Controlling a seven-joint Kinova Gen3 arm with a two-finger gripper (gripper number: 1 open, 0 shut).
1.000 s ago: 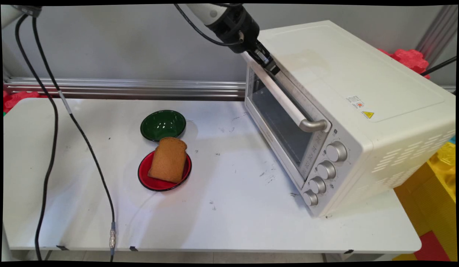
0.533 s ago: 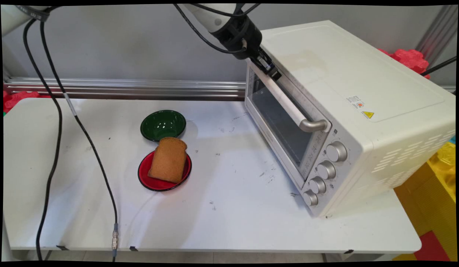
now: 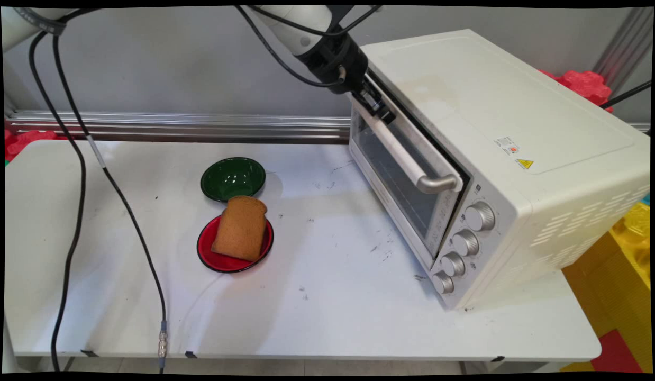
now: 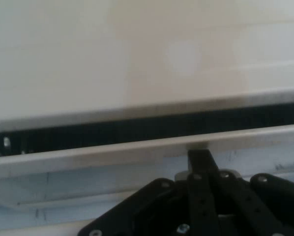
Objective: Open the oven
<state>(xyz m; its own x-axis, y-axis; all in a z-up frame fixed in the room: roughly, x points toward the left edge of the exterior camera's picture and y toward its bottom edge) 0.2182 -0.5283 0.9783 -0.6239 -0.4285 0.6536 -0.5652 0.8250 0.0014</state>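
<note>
Nearest us on the white table (image 3: 327,317) we found a bread slice (image 3: 240,227) resting on a red plate (image 3: 211,260), with an empty green bowl (image 3: 233,178) just behind it. Farther back, the gripper (image 3: 375,103) was clenched on the toaster oven (image 3: 518,159) door handle (image 3: 407,159), the door (image 3: 407,185) tilted slightly ajar, a dark gap along its top edge.

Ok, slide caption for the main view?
Tool shut on the oven door handle, toaster oven door cracked open; bread on red plate.
</note>
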